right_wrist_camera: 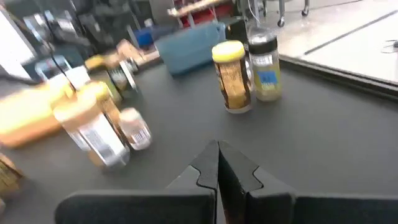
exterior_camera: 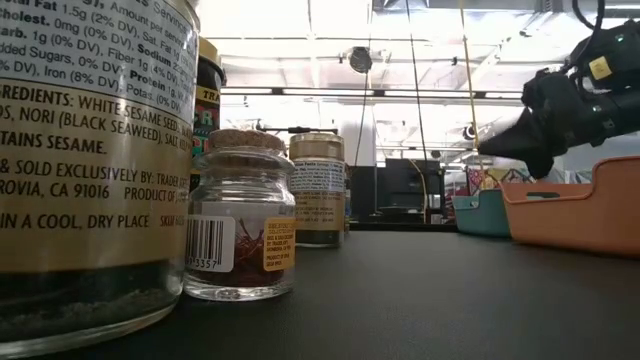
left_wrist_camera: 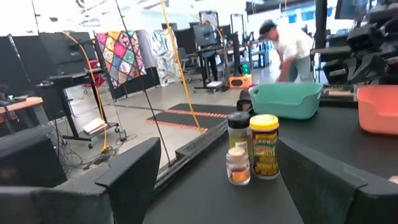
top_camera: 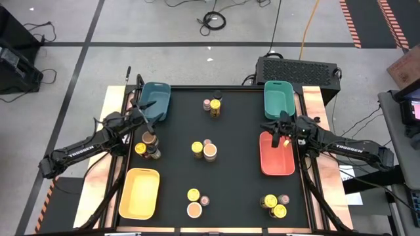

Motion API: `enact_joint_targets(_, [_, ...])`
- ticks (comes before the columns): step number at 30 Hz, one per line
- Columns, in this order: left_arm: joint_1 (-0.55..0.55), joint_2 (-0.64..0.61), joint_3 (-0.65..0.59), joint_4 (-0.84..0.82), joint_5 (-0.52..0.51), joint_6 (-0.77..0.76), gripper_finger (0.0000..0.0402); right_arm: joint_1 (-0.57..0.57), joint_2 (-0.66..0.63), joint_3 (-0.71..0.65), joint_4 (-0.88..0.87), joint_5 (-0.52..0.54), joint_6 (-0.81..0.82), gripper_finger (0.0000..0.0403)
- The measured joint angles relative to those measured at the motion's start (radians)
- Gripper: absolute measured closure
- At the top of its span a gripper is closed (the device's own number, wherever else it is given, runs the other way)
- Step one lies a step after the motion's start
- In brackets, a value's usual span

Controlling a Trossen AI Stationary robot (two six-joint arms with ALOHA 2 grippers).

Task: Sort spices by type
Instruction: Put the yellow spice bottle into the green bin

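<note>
My right gripper (right_wrist_camera: 217, 163) is sitting pinched shut, empty; only its wrist cam's showing that. The yellow-lidded jar (right_wrist_camera: 232, 76) at twelve o'clock is standing upright. Left gripper (left_wrist_camera: 217, 186) is gaping open.

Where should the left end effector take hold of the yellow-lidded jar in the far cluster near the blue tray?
Probably the yellow-lidded jar's body below the lid, coming level along the table from the left end effector's side. It stands upright; two smaller jars crowd its one flank, so close the fingers across the free sides.
</note>
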Motion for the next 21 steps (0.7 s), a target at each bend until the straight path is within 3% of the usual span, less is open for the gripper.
enact_joint_targets(6, [0.0, 0.001, 0.0, 0.061, 0.039, -0.131, 0.0082, 0.001, 0.0, 0.052, 0.121, -0.01, 0.07, 0.0403])
enact_joint_targets(11, [0.0, 0.001, 0.0, 0.105, 0.125, -0.214, 0.0082, 0.003, 0.022, 0.201, 0.089, -0.192, 0.023, 0.0403])
enact_joint_targets(14, [0.0, 0.001, 0.0, 0.105, 0.189, -0.29, 0.0082, 0.008, 0.072, 0.322, 0.016, -0.265, 0.006, 0.0403])
enact_joint_targets(18, [0.0, 0.002, 0.02, 0.083, 0.26, -0.335, 0.0082, 0.054, 0.187, 0.497, -0.161, -0.266, -0.038, 0.0403])
enact_joint_targets(21, [-0.004, 0.004, 0.094, 0.009, 0.407, -0.339, 0.0082, 0.113, 0.3, 0.619, -0.268, -0.266, -0.058, 0.0403])
